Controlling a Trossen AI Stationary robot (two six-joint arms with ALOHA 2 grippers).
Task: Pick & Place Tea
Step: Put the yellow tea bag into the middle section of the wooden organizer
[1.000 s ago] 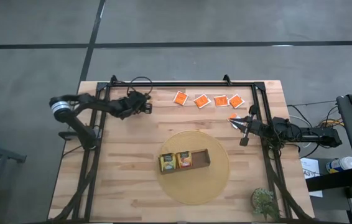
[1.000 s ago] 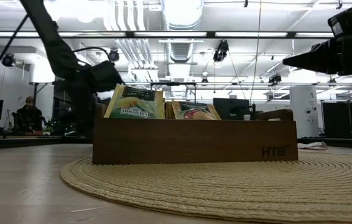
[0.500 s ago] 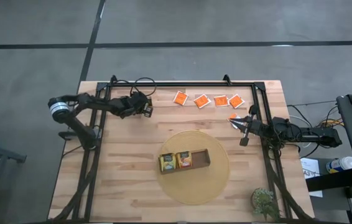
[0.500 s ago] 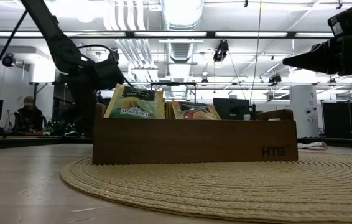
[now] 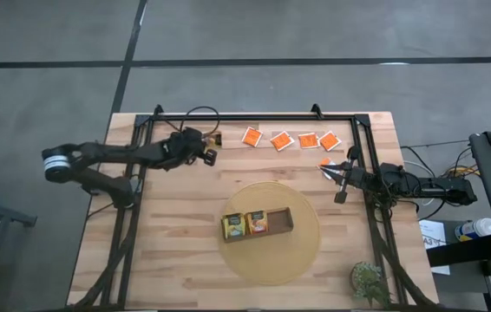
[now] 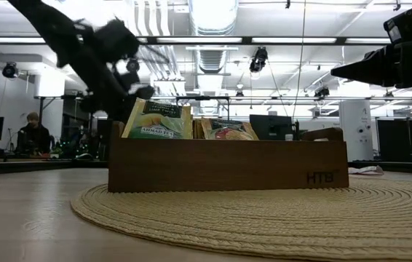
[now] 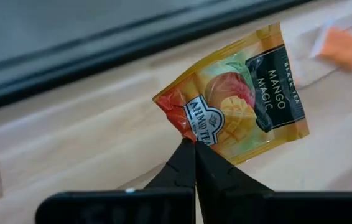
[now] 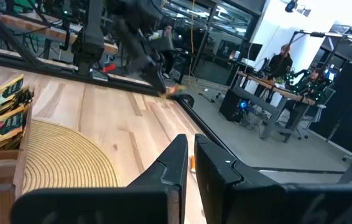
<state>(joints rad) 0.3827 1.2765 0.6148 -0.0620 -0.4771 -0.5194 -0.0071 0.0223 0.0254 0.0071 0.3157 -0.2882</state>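
1. A wooden tabletop [image 5: 176, 251] is sitting in a workshop room, carrying a round woven mat [image 5: 271, 260].
2. On the mat, a brown wooden tray [image 5: 282, 222] is holding green-and-yellow and yellow-orange sachets [image 5: 234, 226].
3. The right gripper [image 5: 326, 168] is hovering by the tabletop's right edge, jaws clenched and empty.
4. The left gripper [image 7: 194, 144] is pinching a yellow-orange mango tea sachet [image 7: 238, 106] above the far-left tabletop.
5. Four bright orange sachets [image 5: 291, 139] are lying in a row along the far edge.

The left claw [image 7: 194, 149] has closed on a mango sachet [image 7: 235, 102], seemingly lifting it.
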